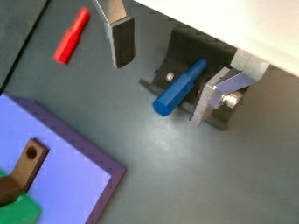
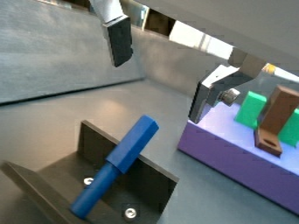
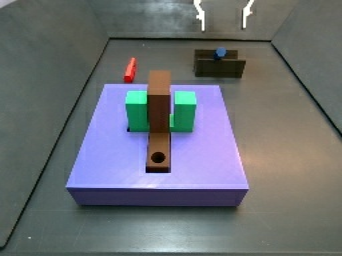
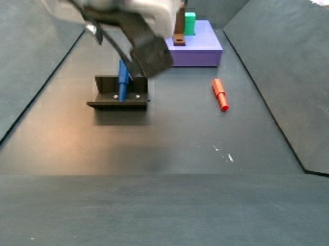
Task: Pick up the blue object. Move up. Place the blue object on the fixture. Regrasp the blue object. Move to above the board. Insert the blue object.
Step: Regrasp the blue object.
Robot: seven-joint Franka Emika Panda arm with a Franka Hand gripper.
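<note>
The blue object [image 1: 180, 87] is a short blue peg leaning in the dark fixture [image 1: 162, 70]. It shows in both wrist views [image 2: 114, 166] and in both side views [image 3: 219, 53] [image 4: 123, 79]. My gripper [image 1: 163, 74] is open and empty, above the fixture, with one silver finger [image 1: 121, 39] on each side of the peg and clear of it. In a side view the fingertips [image 3: 202, 15] hang well above the fixture [image 3: 219, 67]. The brown board [image 3: 159, 120] runs through the green block [image 3: 136, 110] on the purple base [image 3: 201, 150].
A red peg [image 3: 131, 69] lies on the dark floor left of the fixture; it also shows in a wrist view [image 1: 72, 37] and a side view [image 4: 220, 93]. Grey walls [image 3: 67, 90] enclose the floor on the sides.
</note>
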